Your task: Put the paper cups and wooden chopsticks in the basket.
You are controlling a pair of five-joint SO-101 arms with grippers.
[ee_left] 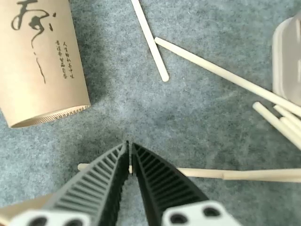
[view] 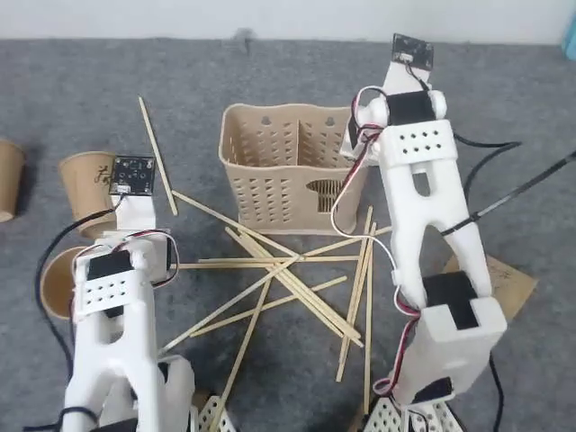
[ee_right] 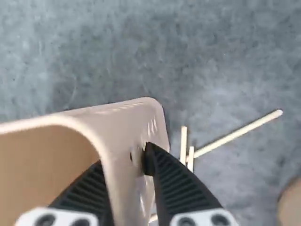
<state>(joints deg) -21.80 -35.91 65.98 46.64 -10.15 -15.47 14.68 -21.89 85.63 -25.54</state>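
The right gripper (ee_right: 128, 157) is clamped on the wall of the basket (view: 270, 171), one finger inside and one outside, on the basket's 3 o'clock side. The basket stands upright at 12 o'clock on the grey carpet (view: 504, 108). The left gripper (ee_left: 129, 149) hangs at 8 o'clock with its fingers pressed together over a chopstick (ee_left: 235, 174), though I cannot tell if that is pinched. A paper cup (ee_left: 42, 61) lies on its side nearby, a second cup (view: 7, 178) lies at 9 o'clock, a third cup (view: 52, 281) sits partly under the left arm, and the crossed chopsticks (view: 288, 274) spread from the centre toward 6 o'clock.
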